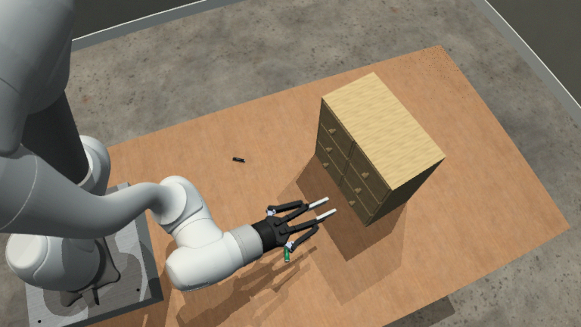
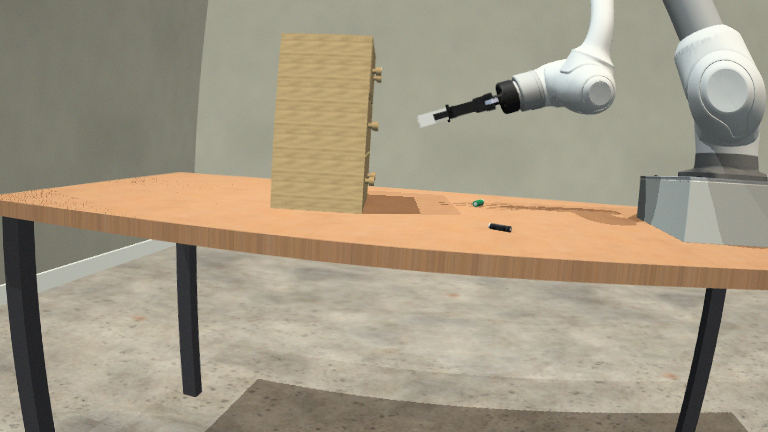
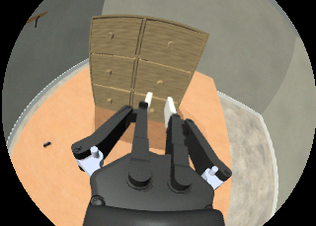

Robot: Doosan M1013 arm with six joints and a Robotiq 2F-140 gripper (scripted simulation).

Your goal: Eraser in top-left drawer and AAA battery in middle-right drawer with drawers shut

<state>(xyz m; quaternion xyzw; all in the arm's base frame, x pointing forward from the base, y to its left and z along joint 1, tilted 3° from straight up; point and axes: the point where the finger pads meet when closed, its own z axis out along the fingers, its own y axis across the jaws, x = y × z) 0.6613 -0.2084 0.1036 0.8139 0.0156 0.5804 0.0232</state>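
Observation:
The chest (image 1: 383, 130) (image 2: 322, 121) (image 3: 153, 31) stands upright. Its top-left drawer (image 1: 338, 132) (image 3: 120, 44) and middle-right drawer (image 1: 362, 187) (image 3: 173, 77) look pushed in. My gripper (image 1: 331, 204) (image 2: 420, 120) (image 3: 158, 101) is partly open and empty, in the air before the right column, clear of the knobs and tilted slightly down. A small black cylinder (image 1: 238, 160) (image 2: 500, 227) (image 3: 46, 144), seemingly the AAA battery, lies on the table. The eraser is not seen; drawer insides are hidden.
A green cylinder (image 1: 286, 254) (image 2: 478, 202), looking like another battery, lies on the table (image 1: 192, 143) (image 2: 198, 195), below the gripper in the top view. The other drawers also look pushed in. Their knobs stick out toward the gripper.

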